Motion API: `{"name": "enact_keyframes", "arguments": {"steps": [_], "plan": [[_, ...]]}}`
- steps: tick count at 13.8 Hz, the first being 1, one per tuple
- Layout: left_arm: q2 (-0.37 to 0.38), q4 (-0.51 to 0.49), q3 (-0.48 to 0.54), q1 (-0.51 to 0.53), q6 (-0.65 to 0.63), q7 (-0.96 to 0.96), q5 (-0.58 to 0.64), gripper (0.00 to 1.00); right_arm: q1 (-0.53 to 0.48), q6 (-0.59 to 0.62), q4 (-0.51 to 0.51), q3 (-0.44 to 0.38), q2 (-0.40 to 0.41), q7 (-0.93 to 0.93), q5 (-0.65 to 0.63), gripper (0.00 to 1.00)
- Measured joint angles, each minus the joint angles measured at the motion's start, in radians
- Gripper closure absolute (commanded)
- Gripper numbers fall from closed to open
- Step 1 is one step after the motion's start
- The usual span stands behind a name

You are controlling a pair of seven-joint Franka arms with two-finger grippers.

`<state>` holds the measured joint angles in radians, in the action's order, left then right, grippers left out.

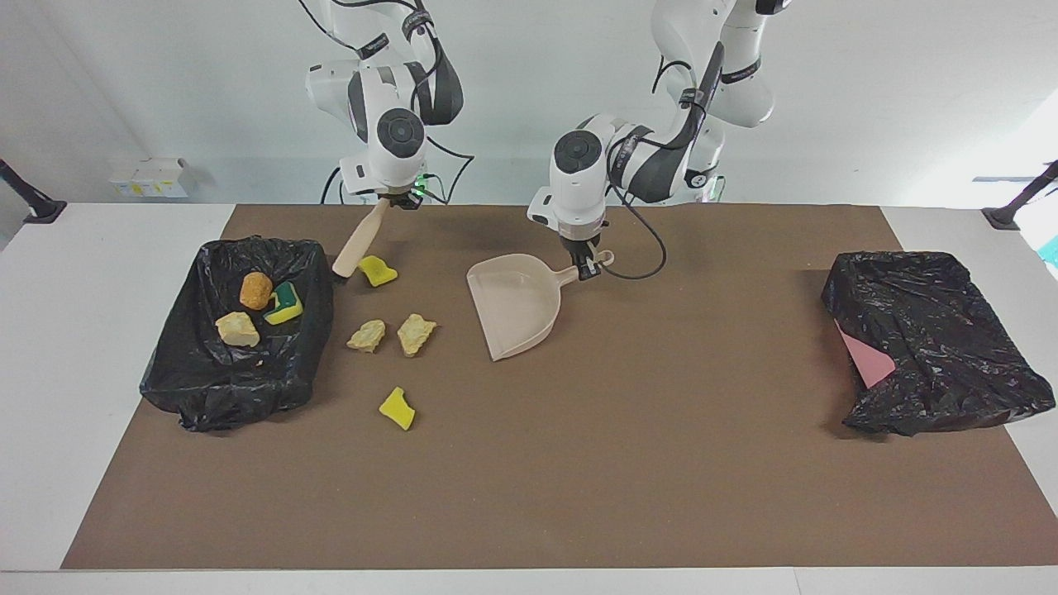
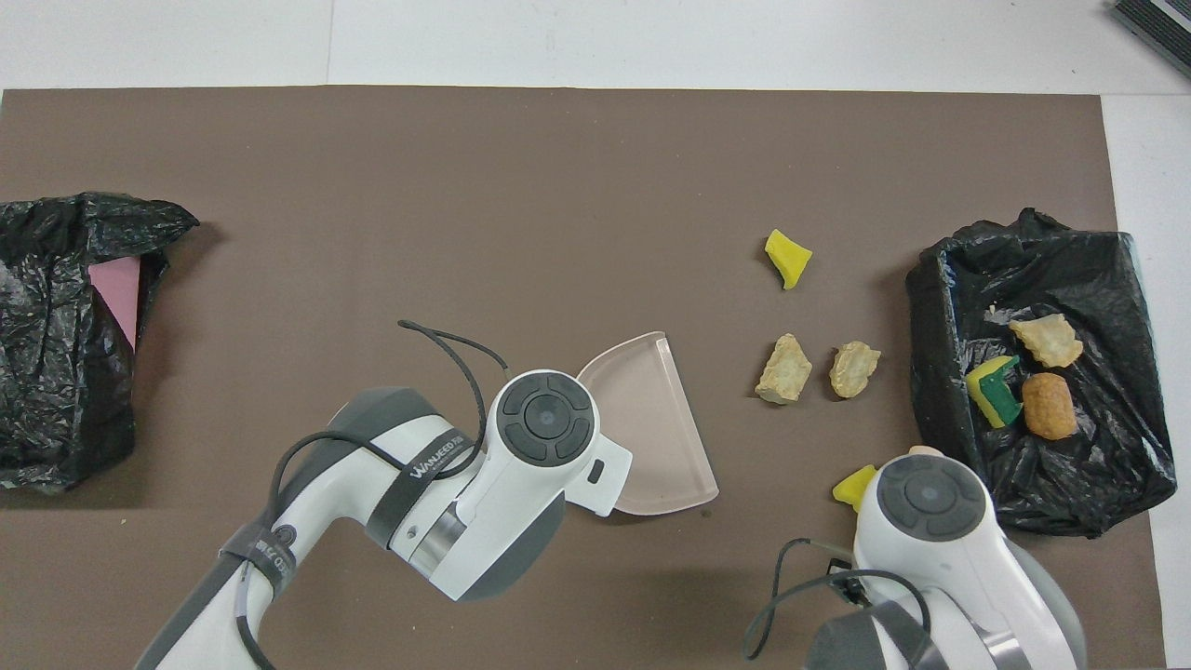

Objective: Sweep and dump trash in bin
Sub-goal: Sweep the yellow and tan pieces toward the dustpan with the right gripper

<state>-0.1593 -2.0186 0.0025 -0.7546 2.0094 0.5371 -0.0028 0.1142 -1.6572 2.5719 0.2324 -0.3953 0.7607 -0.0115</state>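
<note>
Four pieces of trash lie on the brown mat: a yellow sponge bit (image 1: 378, 270) (image 2: 851, 487), two pale beige chunks (image 1: 366, 335) (image 1: 416, 333) (image 2: 853, 368) (image 2: 783, 369) and another yellow bit (image 1: 397, 408) (image 2: 787, 258). The black-lined bin (image 1: 216, 395) (image 2: 1098, 502) holds an orange lump (image 1: 255, 290), a yellow-green sponge (image 1: 285, 303) and a beige chunk (image 1: 237, 329). My right gripper (image 1: 395, 203) is shut on a beige brush (image 1: 357, 241), whose head hangs between the bin and the nearest yellow bit. My left gripper (image 1: 588, 268) is shut on the handle of the beige dustpan (image 1: 512, 302) (image 2: 651, 428).
A second black bag (image 1: 934, 339) (image 2: 56, 344) with a pink patch showing lies at the left arm's end of the mat. White table surrounds the mat (image 1: 628, 463). In the overhead view both wrists hide their grippers.
</note>
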Motion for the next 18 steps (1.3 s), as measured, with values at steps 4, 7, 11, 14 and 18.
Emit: {"name": "enact_keyframes", "arguments": {"steps": [4, 7, 11, 14, 18], "plan": [[-0.001, 0.000, 0.000, 0.000, 0.000, -0.006, 0.000, 1.00, -0.004, -0.056, 0.116, -0.001, -0.109, 0.000, 0.067, 1.00], [-0.001, 0.000, 0.000, 0.000, 0.000, -0.007, -0.001, 1.00, -0.015, -0.109, 0.164, -0.002, -0.146, 0.001, 0.071, 1.00], [-0.001, 0.000, 0.000, 0.000, 0.000, -0.008, -0.001, 1.00, -0.042, -0.169, 0.192, -0.003, -0.153, 0.001, 0.109, 1.00], [-0.001, 0.000, 0.000, 0.000, 0.000, -0.008, -0.001, 1.00, -0.042, -0.207, 0.196, -0.003, -0.150, 0.001, 0.148, 1.00], [-0.001, 0.000, -0.001, 0.000, 0.000, -0.010, -0.001, 1.00, -0.039, -0.343, 0.188, 0.000, -0.082, -0.027, 0.163, 1.00]]}}
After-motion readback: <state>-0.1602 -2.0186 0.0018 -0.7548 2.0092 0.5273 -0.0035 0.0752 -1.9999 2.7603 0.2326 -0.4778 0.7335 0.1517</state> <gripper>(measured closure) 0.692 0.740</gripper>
